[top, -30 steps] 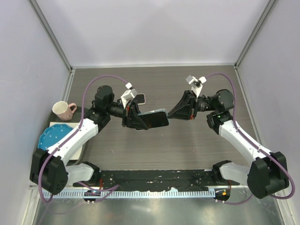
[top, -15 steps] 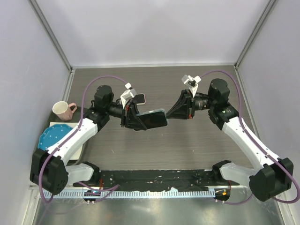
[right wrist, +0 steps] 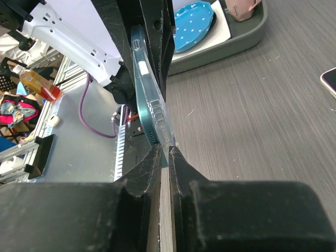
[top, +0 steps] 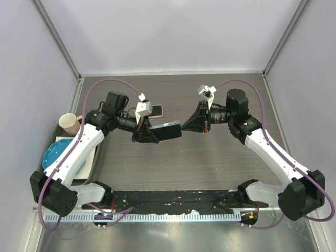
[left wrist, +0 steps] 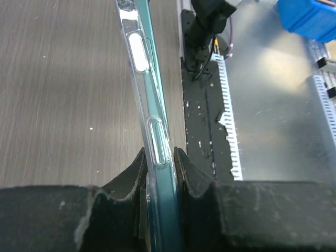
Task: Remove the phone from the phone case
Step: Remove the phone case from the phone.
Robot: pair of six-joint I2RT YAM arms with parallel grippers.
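Note:
A teal phone (top: 169, 130) in a clear phone case (left wrist: 137, 52) hangs edge-on above the table's middle. My left gripper (top: 152, 132) is shut on its left end, and in the left wrist view the fingers (left wrist: 137, 167) press both flat sides, the phone's teal edge (left wrist: 155, 107) running up between them. From the right, my right gripper (top: 184, 126) meets the free end. Its jaws (right wrist: 164, 150) are almost together, pinched at the corner of the case (right wrist: 157, 118), with only a thin slit between them. The phone (right wrist: 140, 105) sits inside the case.
A second phone (top: 155, 111) lies flat on the table behind the held one. At the left, a grey tray (right wrist: 239, 37) holds a pink mug (top: 69, 123) and a blue plate (top: 56, 153). A black strip (top: 173, 200) runs along the near edge.
Both arms shifted left and slightly back, carrying the phone with them. The right gripper stayed at the phone's free end and its jaws narrowed a little.

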